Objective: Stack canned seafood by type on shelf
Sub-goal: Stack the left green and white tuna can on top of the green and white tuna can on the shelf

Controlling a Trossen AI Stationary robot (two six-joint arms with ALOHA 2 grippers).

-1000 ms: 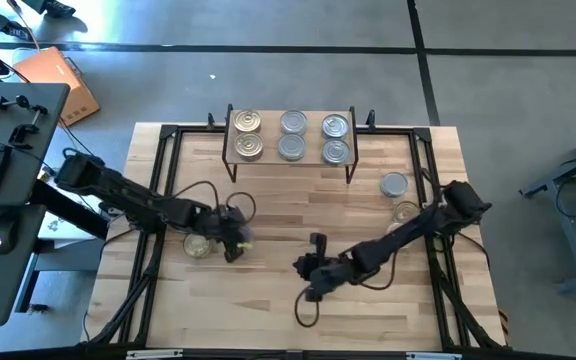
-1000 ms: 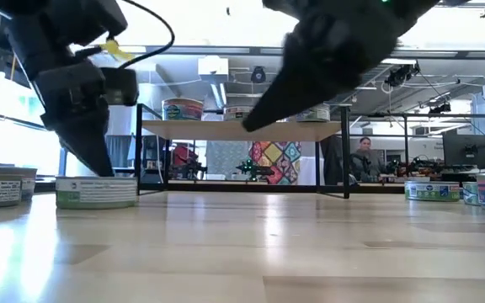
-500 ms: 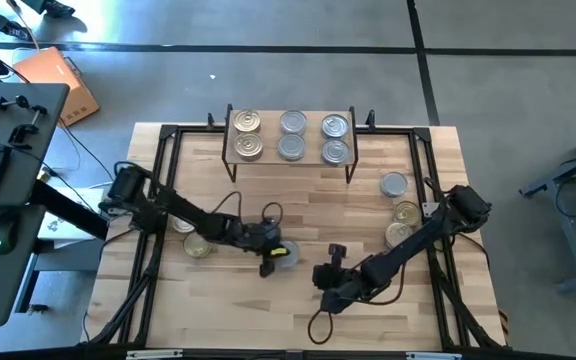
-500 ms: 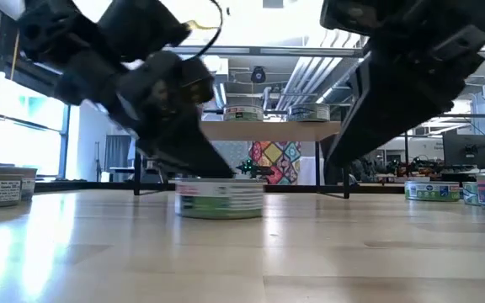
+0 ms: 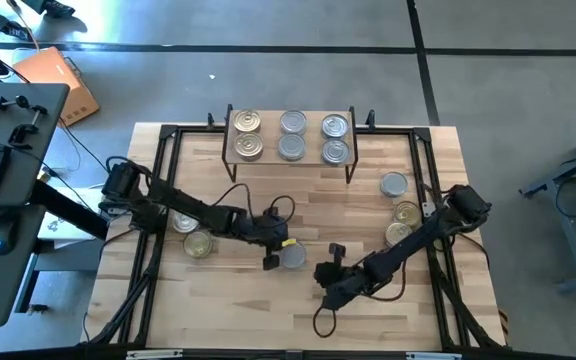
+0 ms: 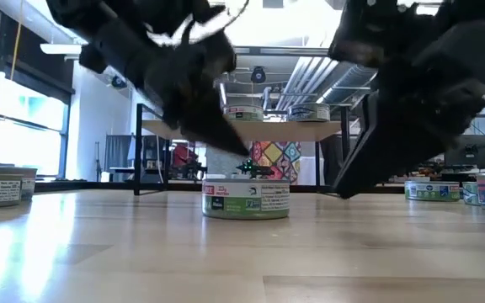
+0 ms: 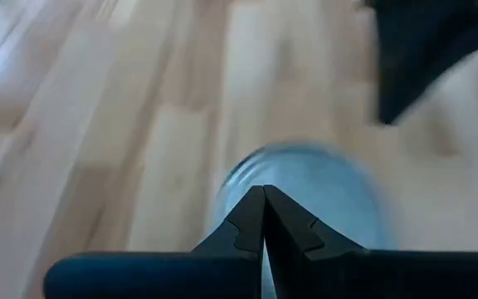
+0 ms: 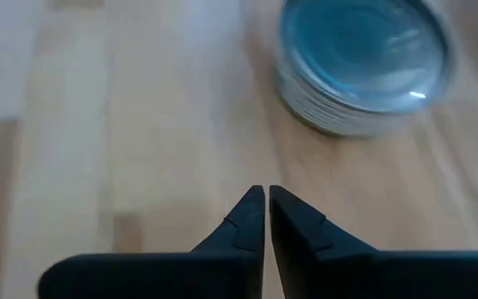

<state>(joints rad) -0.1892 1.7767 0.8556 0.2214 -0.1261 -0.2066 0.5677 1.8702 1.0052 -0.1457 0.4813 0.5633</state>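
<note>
Here, left gripper (image 5: pixel 271 257) fingers pressed together above tin (image 5: pixel 293 256) at table centre; right gripper (image 5: pixel 326 283), likewise closed, empty.

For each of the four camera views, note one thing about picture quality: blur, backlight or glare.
High view: evenly lit and sharp, the tins on the shelf clear. Low view: bright ceiling lights behind turn both arms into dark shapes, while the green-labelled tin reads clearly. Left wrist view: the tin beyond the left gripper is smeared. Right wrist view: soft, with a bright glint on the tin's lid.
</note>
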